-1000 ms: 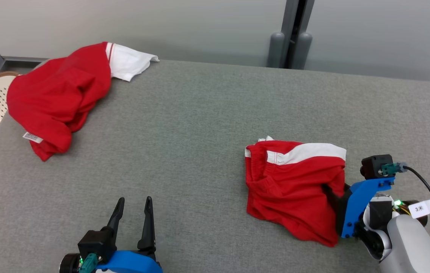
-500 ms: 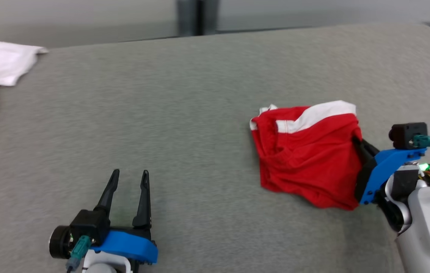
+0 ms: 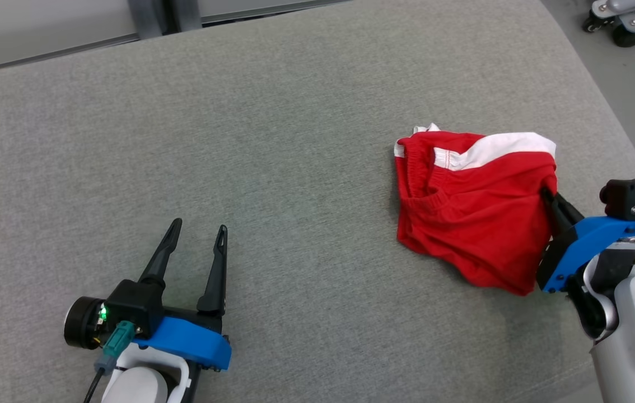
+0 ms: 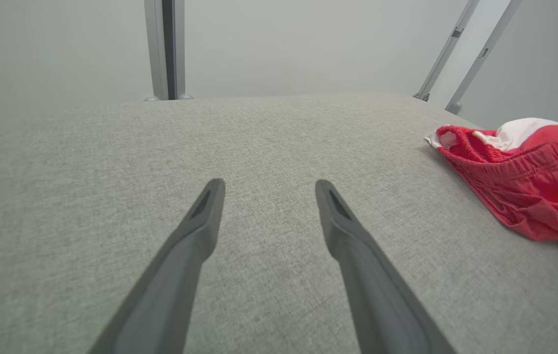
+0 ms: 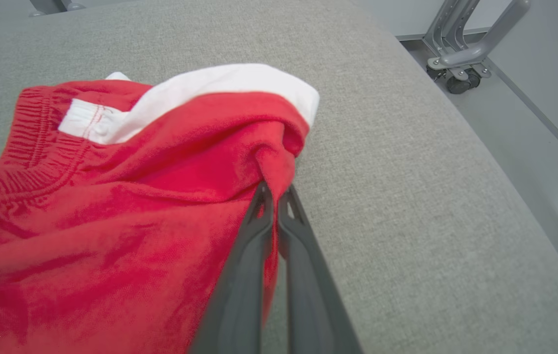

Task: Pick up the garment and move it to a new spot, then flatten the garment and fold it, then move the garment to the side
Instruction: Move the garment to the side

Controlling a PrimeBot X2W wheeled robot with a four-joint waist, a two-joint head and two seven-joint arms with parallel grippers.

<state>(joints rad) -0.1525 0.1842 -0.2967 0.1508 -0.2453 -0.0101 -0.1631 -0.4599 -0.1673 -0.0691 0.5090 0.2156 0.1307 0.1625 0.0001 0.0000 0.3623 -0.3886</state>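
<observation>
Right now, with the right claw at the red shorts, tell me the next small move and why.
Probably keep moving the right claw to the right, then open it. It is shut on a fold at the edge of the red shorts, and they lie bunched further right on the grey padded surface, so the grip looks made and the carry already under way. The left claw stands open, apart.

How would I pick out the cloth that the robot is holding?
Look at the wide grey pad, toward its right edge. There lies a crumpled red garment with a white band, pinched by the right gripper; the left gripper stands open on nothing.
</observation>
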